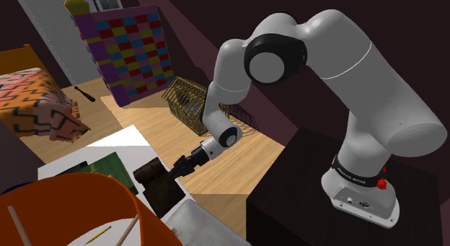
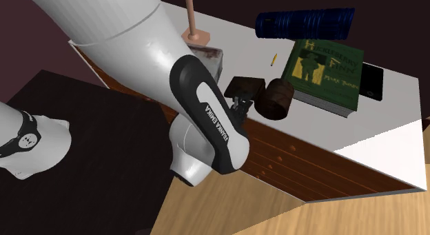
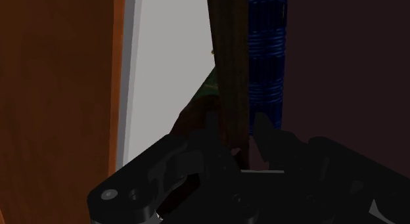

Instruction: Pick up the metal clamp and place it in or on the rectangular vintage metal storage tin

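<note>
The clamp (image 2: 265, 94) is a dark brown piece with a flat plate and a round knob. It lies on the white table top (image 2: 393, 123) beside a green book (image 2: 324, 72). My black gripper (image 2: 239, 105) reaches it from the table's edge. In the wrist view the clamp's brown plate (image 3: 230, 78) stands upright between my fingertips (image 3: 213, 134), which are open around it. In the shoulder view the gripper (image 1: 179, 167) touches the clamp (image 1: 153, 174). The grey, rust-stained tin (image 2: 212, 60) stands close behind the clamp, near the table's corner (image 1: 198, 221).
A dark blue ribbed cylinder (image 2: 303, 21) lies beyond the book. A black phone (image 2: 373, 80) and a small pencil (image 2: 273, 59) are nearby. A big orange curved object (image 1: 72, 208) rises beside the tin. A wire basket (image 1: 189, 100) and a checkered box (image 1: 126, 53) stand on the wooden floor.
</note>
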Robot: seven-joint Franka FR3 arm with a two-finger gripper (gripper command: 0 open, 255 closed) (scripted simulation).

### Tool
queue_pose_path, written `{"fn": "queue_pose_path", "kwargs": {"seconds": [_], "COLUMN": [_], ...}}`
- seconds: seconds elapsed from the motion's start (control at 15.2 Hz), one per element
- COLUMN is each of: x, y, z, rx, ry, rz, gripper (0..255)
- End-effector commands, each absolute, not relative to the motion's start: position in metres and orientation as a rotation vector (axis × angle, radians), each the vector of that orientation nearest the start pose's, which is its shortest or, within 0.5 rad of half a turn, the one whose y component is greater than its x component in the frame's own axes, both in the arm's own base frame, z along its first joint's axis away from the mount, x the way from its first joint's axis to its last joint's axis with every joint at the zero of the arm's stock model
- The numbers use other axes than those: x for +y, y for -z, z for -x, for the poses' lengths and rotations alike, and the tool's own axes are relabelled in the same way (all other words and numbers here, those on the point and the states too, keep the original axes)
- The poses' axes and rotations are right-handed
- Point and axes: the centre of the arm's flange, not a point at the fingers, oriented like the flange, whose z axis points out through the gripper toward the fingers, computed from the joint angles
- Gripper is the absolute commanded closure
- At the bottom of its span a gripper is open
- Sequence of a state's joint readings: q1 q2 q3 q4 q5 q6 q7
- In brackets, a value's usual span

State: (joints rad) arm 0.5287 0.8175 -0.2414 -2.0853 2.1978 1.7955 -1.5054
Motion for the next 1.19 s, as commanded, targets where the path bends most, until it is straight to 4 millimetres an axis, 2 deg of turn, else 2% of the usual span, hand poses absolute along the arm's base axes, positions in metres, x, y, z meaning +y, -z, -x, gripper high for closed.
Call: {"fn": "queue_pose_path", "kwargs": {"seconds": [0.0,1.12], "x": [0.206,0.206], "y": [-0.052,-0.141], "z": [-0.496,-0.496], "rx": [0.056,0.056], "ry": [0.403,0.403], "rz": [1.798,1.798], "gripper": [255,255]}}
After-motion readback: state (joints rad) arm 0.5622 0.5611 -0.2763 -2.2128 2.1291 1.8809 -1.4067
